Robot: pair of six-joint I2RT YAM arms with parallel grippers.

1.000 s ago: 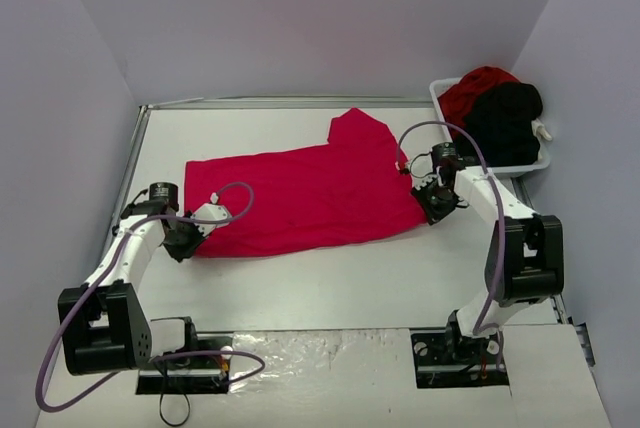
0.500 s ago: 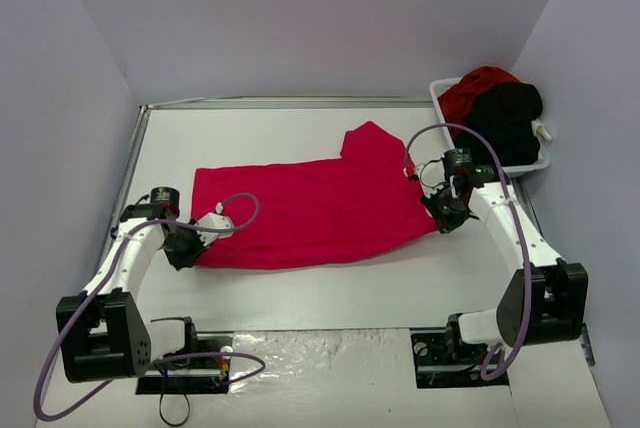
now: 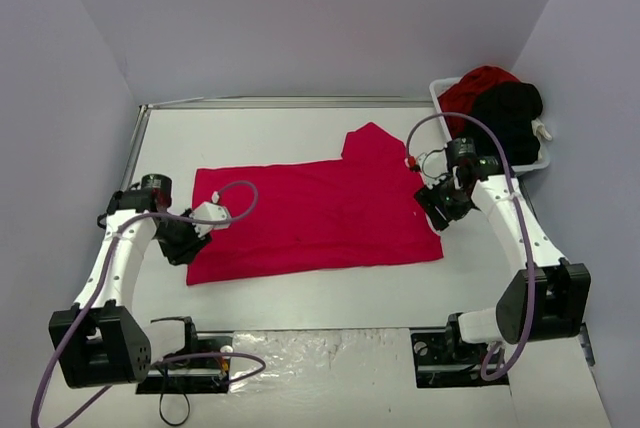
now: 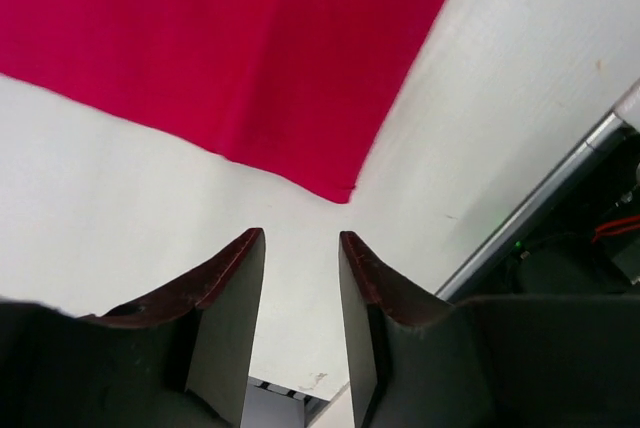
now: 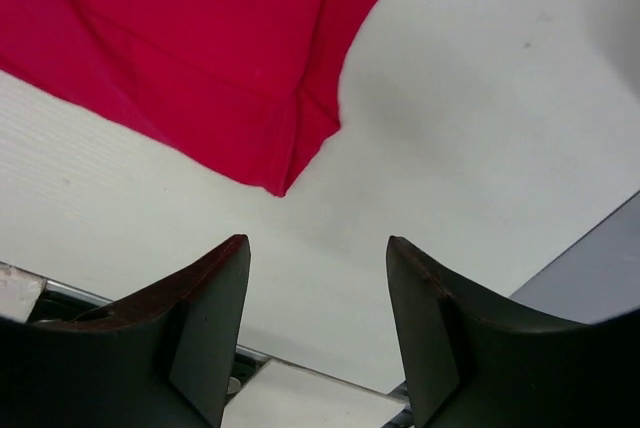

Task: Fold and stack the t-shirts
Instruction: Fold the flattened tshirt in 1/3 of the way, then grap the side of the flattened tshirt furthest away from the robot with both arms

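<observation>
**Top external:** One red t-shirt (image 3: 320,213) lies spread flat across the middle of the surface (image 3: 300,298), with one sleeve pointing toward the far side. The left arm (image 3: 120,248) sets the left jaws at the shirt's near-left corner. The right arm (image 3: 510,218) sets the right jaws by the shirt's right edge. At the far right a white basket (image 3: 541,164) holds another red shirt (image 3: 470,88) and a black shirt (image 3: 510,113), both in a heap.

**Left wrist:** The left jaws stand apart with nothing between them. They are over bare surface, and the shirt's corner (image 4: 340,183) lies just ahead of the fingertips (image 4: 240,258).

**Right wrist:** The right jaws stand partly open and are also empty. A hemmed corner of the shirt (image 5: 285,178) lies just beyond them and touches neither pad.

The shirt looks laid out and ready, so the step in hand is probably the end of flattening it, before the first fold. For that, each arm would have to come down on its corner and pinch both layers of cloth. Both arms would then lift together and carry that edge across the shirt, keeping it taut so the cloth does not bunch. The basket shirts wait their turn.
</observation>
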